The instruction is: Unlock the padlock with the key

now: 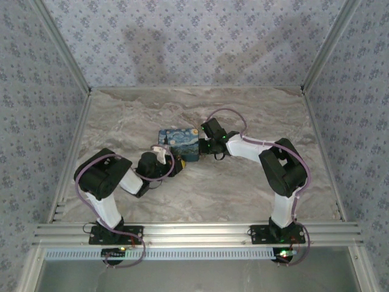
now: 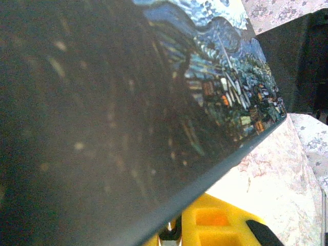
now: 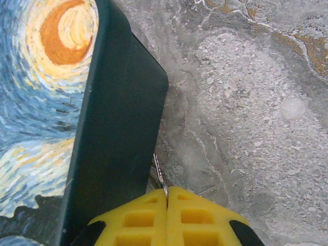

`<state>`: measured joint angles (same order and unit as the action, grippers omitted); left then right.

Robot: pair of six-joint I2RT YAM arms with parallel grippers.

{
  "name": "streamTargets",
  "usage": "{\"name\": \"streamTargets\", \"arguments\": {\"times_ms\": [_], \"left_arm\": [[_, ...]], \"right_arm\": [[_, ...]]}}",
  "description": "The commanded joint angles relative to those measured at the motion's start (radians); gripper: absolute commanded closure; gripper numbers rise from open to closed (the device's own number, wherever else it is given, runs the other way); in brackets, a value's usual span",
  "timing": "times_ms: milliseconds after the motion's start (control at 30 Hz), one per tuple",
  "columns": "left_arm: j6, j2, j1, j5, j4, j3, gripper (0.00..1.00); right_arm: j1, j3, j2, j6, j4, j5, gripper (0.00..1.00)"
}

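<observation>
One painted box (image 1: 177, 141) sat on the table. Of two grippers, the right gripper (image 3: 166, 192) pinched a silvery sliver (image 3: 159, 171). The left gripper (image 1: 161, 152) was nearly closed.

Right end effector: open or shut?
The right end effector is shut: its yellow fingers meet with no gap, a silvery sliver sticking out between their tips.

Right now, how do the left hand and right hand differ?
Left hand sits at the near side of the painted box; right hand at its right end. Right hand's fingers are pressed shut, a silvery sliver between them; left hand's are nearly shut. Both have yellow fingers, close against the box.
</observation>
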<state>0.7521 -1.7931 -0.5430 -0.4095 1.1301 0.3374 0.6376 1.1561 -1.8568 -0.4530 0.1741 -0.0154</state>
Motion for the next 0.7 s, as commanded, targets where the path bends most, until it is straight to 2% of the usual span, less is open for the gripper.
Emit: {"name": "streamTargets", "arguments": {"times_ms": [0, 267, 567, 667], "left_arm": [[0.012, 0.003, 0.014, -0.028, -0.082, 0.006, 0.93], [0.003, 0.04, 0.03, -0.108, -0.198, 0.028, 0.98], [-0.02, 0.137, 0.049, -0.24, -0.529, 0.124, 1.0], [0.0, 0.153, 0.053, -0.279, -0.577, 0.152, 1.0]], "right_arm": [[0.008, -0.005, 0.031, 0.004, 0.002, -0.004, 1.0], [-0.01, -0.025, 0.053, 0.016, -0.008, -0.017, 1.0], [-0.086, -0.12, 0.171, 0.054, -0.031, -0.081, 1.0], [-0.099, -0.175, 0.235, 0.066, -0.063, -0.13, 1.0]]}}
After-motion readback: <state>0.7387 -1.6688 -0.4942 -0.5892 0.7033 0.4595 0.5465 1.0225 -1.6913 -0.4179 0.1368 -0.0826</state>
